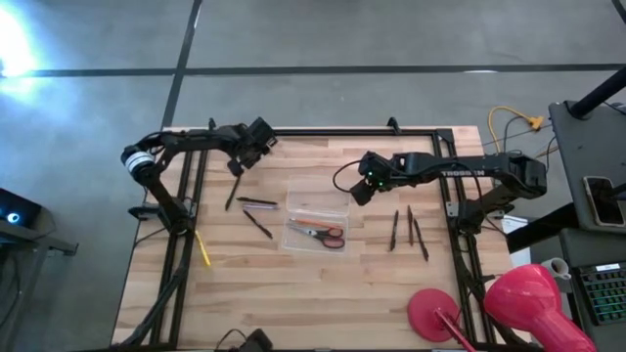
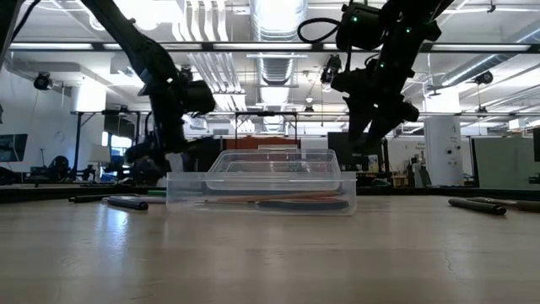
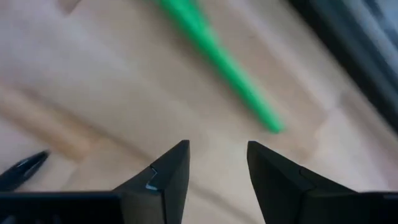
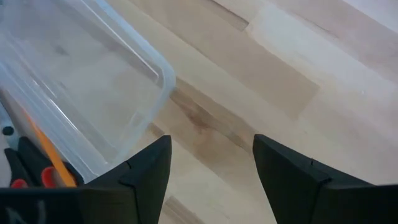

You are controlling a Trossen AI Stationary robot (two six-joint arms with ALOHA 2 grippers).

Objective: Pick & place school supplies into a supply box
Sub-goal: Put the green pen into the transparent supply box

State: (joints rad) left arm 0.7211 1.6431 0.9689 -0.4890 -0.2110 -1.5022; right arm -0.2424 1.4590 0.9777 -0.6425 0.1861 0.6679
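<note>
1. Supply box: clear plastic, centre of the high view on the bench. Red-handled scissors already lie inside, along with a slim orange item seen in the right wrist view.
2. Green pen: upper centre of the left wrist view, lying flat on the wood just ahead of the left gripper. Jaws open a moderate gap, empty, not touching it.
3. Handling, by judgement: pen is light, stiff, round and smooth, so likely to roll or squirt out. Best taken across mid-barrel, jaws square to its length.
4. Dark pens lie left of the box; three dark pencils to its right; yellow pen at the lower left by the frame. All slim and low-lying, so fingertips must come nearly to the wood.
5. Right gripper: hovering just right of the box's upper corner, jaws part open, empty.
6. Box itself looks light; a nudge could slide it.
</note>
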